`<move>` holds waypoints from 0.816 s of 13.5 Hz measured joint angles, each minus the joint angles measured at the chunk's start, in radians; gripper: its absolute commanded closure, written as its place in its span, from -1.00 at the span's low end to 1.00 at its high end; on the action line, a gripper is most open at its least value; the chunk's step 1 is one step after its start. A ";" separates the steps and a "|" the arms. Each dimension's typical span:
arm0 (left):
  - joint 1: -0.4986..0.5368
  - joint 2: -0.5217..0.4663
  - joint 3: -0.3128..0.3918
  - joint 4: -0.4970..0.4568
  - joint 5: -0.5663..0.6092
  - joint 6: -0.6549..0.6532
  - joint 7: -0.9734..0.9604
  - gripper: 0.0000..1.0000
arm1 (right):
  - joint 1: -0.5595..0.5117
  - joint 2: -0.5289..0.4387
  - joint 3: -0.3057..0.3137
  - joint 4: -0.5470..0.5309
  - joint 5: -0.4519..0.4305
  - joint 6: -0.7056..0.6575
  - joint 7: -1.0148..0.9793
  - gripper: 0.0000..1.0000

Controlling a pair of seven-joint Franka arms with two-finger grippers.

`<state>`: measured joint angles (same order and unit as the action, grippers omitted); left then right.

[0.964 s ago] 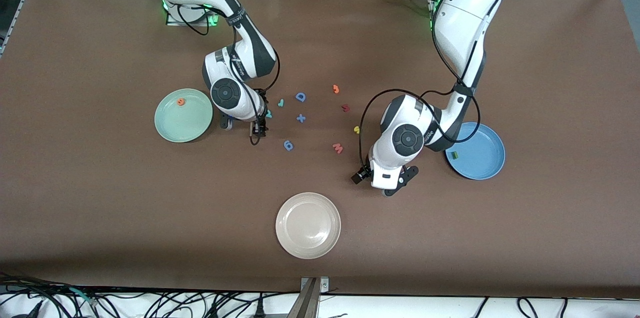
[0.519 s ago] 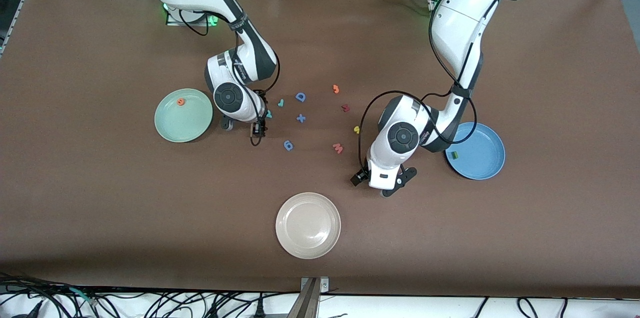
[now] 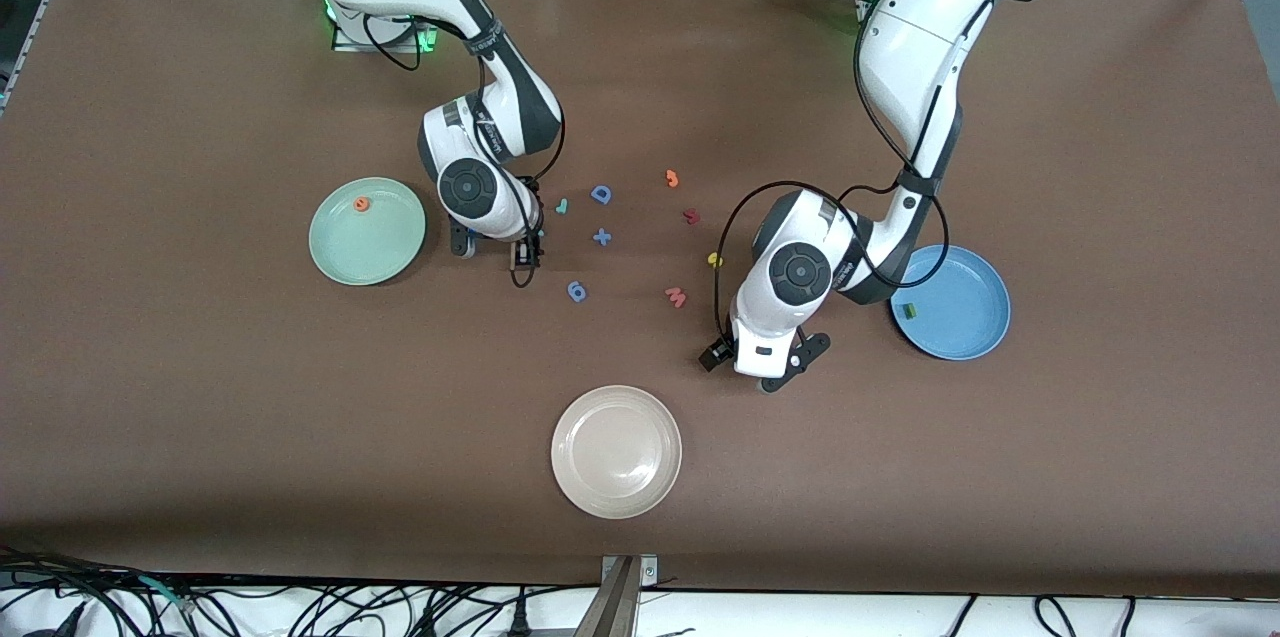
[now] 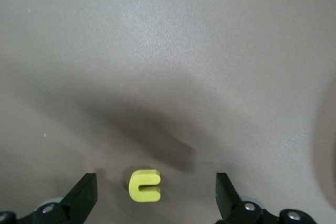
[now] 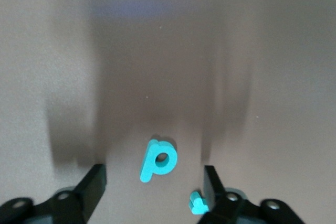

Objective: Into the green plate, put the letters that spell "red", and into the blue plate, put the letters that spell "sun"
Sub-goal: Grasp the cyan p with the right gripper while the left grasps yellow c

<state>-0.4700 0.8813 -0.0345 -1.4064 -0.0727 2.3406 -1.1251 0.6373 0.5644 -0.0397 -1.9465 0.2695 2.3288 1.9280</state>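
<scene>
Two grippers hang low with fingers spread, holding nothing: the right gripper straddles the teal d, the left gripper the yellow u.

cream-white plate: on the brown table, nearer the front camera than both claws. between the right gripper and the left gripper lie seven loose foam pieces:
- blue "d", blue plus, blue "6" and small teal piece, near the right gripper.
- orange hooked piece, dark red piece and salmon "w", closer to the left gripper.
</scene>
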 measured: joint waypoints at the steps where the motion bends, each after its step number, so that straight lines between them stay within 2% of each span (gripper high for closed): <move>1: -0.001 0.001 0.000 0.000 0.007 0.000 -0.009 -0.94 | 0.001 -0.001 0.000 0.000 -0.002 0.001 0.000 -0.51; 4: -0.003 0.002 0.000 0.000 0.011 0.001 -0.017 -0.85 | 0.003 -0.002 0.000 -0.003 -0.052 0.000 0.000 -0.46; 6: -0.004 0.003 0.000 0.000 0.011 0.002 -0.024 -0.60 | 0.010 -0.005 0.000 -0.005 -0.086 0.000 0.000 -0.40; 8: -0.004 0.003 0.000 0.000 0.011 0.006 -0.032 -0.36 | 0.011 -0.007 -0.001 -0.007 -0.093 0.000 0.000 -0.16; 11: -0.004 0.005 0.000 -0.001 0.011 0.016 -0.049 -0.04 | 0.011 -0.009 -0.003 -0.008 -0.093 0.003 0.000 -0.09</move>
<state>-0.4743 0.8861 -0.0345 -1.4073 -0.0615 2.3568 -1.1740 0.6482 0.5558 -0.0424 -1.9543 0.1761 2.3316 1.9284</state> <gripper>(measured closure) 0.335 0.436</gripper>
